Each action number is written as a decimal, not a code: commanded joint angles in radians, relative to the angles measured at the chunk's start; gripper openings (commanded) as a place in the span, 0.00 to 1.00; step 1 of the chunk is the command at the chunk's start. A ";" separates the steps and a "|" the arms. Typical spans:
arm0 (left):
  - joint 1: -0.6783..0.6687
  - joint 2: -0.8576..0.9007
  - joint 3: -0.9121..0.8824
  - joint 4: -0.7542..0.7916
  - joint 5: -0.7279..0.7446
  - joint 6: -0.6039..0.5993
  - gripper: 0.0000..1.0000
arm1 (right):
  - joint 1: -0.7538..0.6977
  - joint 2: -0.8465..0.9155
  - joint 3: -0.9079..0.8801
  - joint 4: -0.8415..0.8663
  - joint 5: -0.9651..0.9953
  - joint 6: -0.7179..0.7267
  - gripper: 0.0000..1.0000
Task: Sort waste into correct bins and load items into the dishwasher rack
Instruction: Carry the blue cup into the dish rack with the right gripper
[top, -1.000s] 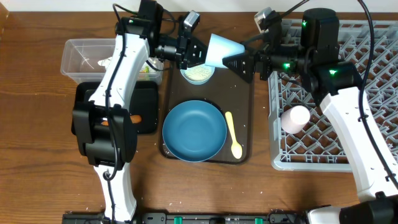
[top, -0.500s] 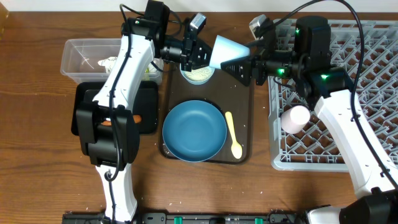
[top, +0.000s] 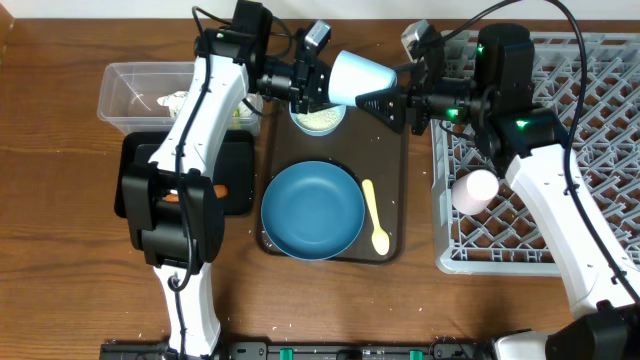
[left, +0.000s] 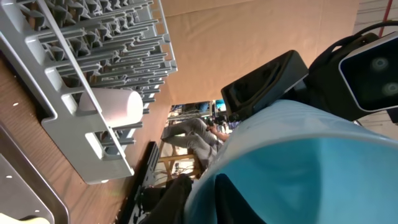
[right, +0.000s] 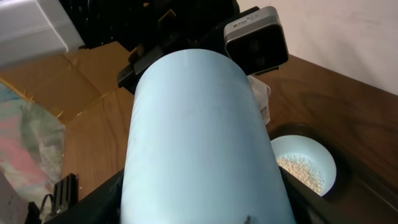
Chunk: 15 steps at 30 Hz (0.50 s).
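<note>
The light blue cup (top: 358, 78) hangs on its side above the back of the dark-brown tray, between my two grippers. My left gripper (top: 310, 85) is opening at its rim, one finger inside the cup (left: 298, 168) and one outside. My right gripper (top: 388, 92) clasps its narrow end from the right, a finger touching each side of the cup (right: 193, 143). The pale bowl (top: 318, 118) with rice grains sits right below and shows in the right wrist view (right: 305, 165). The blue plate (top: 312, 210) and cream spoon (top: 377, 220) lie on the tray.
The grey rack (top: 560, 150) at right holds the pink cup (top: 475, 190), also seen in the left wrist view (left: 112, 107). The clear tub (top: 135, 90) holds tissue (top: 175, 98). The black tub (top: 235, 160) holds an orange stick (top: 218, 192).
My right gripper closed on the cup's narrow end. The cup's wide end then shifted a little left and tilted. My left gripper stayed put.
</note>
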 joint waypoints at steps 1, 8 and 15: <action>-0.006 -0.005 0.009 -0.005 0.006 0.009 0.21 | -0.052 -0.037 -0.001 0.006 0.041 -0.002 0.45; -0.006 -0.005 0.009 -0.005 0.000 0.010 0.28 | -0.150 -0.121 -0.001 -0.059 0.043 -0.003 0.42; -0.006 -0.005 0.009 -0.005 -0.129 0.009 0.28 | -0.228 -0.200 -0.001 -0.232 0.239 0.008 0.40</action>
